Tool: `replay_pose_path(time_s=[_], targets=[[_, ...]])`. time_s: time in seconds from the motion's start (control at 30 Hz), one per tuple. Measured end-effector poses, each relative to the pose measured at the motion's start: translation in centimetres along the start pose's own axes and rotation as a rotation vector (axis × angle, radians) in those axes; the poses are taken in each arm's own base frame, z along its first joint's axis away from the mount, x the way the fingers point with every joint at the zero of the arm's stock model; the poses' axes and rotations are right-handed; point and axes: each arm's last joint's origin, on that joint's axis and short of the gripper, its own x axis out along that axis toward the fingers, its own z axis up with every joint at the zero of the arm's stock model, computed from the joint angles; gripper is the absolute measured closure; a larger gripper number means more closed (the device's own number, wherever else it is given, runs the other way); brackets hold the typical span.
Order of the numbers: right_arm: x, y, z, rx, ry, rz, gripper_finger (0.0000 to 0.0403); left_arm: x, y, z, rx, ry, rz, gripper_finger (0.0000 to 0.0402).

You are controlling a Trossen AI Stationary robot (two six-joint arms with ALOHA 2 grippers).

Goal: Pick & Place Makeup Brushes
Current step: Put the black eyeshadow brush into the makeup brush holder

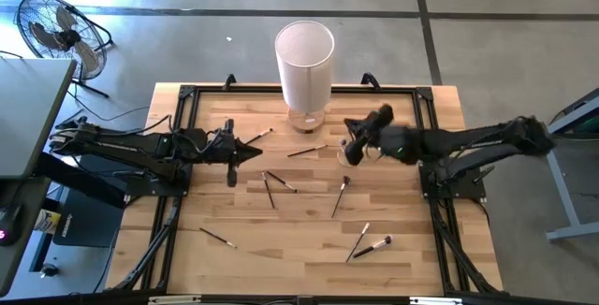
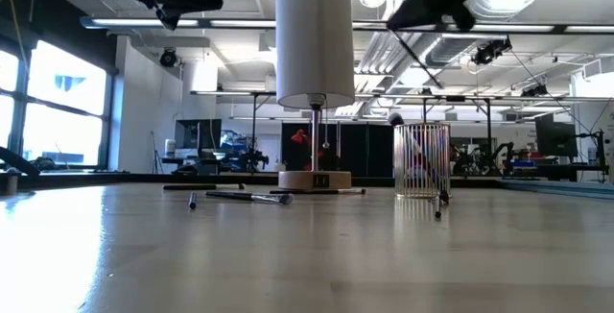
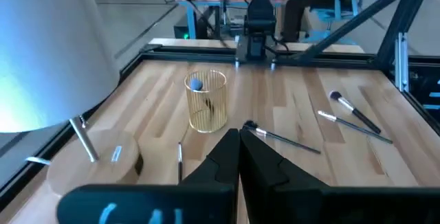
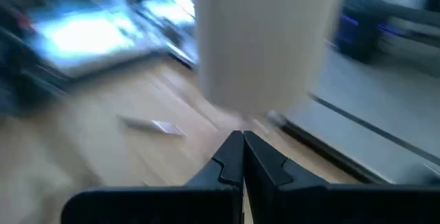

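A pale wooden table (image 1: 281, 239) inside a black frame is seen from above on a grey concrete floor, with a floor fan (image 1: 58, 32) off its far left corner. A tall white cylinder (image 1: 304, 62) on a round wooden base is stood at the far middle of the table, and a small clear cup (image 3: 206, 100) is placed just beside that base, on the right arm's side. Most of the makeup brushes (image 1: 341, 196) are scattered flat over the middle and near part of the table, some of them close together. The left gripper (image 1: 253, 149) is held above the table left of centre, its fingers pressed together on nothing. The right gripper (image 1: 354, 125) is held above the cup, fingers closed on a thin brush.
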Motion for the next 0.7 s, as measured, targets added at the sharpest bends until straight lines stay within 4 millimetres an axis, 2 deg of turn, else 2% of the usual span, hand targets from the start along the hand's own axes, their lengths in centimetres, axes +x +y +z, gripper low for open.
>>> replay_pose_path(time_s=[0.13, 0.33, 0.53, 0.7], targets=[[0.3, -3.3, -1.2, 0.015, -0.195, 0.103, 0.0403, 1.0, -0.1, -0.2, 0.001, 0.003, 0.033, 0.0401], [0.9, -6.6, -5.0, -0.027, -0.295, 0.242, 0.0403, 2.4, -0.4, -1.1, 0.015, 0.057, 0.046, 0.0401], [1.1, -8.2, -8.5, -0.023, -0.285, 0.260, 0.0403, 3.2, -0.6, -1.1, 0.007, 0.029, 0.046, 0.0401], [1.1, -8.5, -9.9, 0.004, -0.208, 0.254, 0.0401, 3.5, -0.7, -1.0, 0.000, 0.006, 0.051, 0.0401]])
